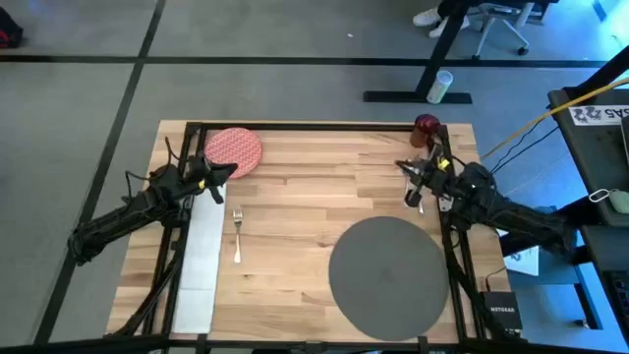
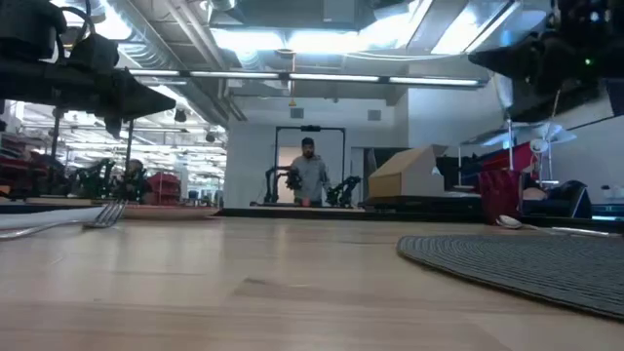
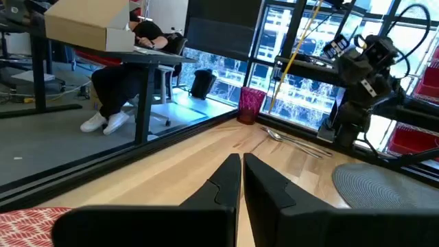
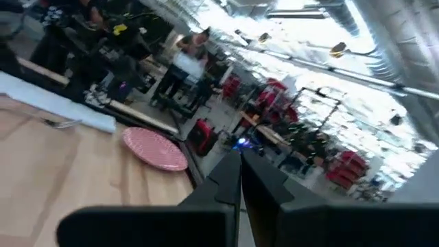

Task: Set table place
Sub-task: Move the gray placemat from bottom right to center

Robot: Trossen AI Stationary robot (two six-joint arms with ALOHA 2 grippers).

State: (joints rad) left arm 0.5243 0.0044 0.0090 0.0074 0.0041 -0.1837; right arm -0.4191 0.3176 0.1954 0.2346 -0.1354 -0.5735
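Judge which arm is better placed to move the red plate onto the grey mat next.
Left, probably. The left gripper, fingers shut and empty, hovers right beside the red plate at the table's far left corner. The right gripper sits across the table by the cup, nearer the mat.

Legible text: small black box (image 1: 500, 317) off the bench's near right corner, white lettering reads approx. "NETGEAR". White sheet (image 1: 596, 114) on the side desk at right has dark print, upside down, not readable. No other markings legible.
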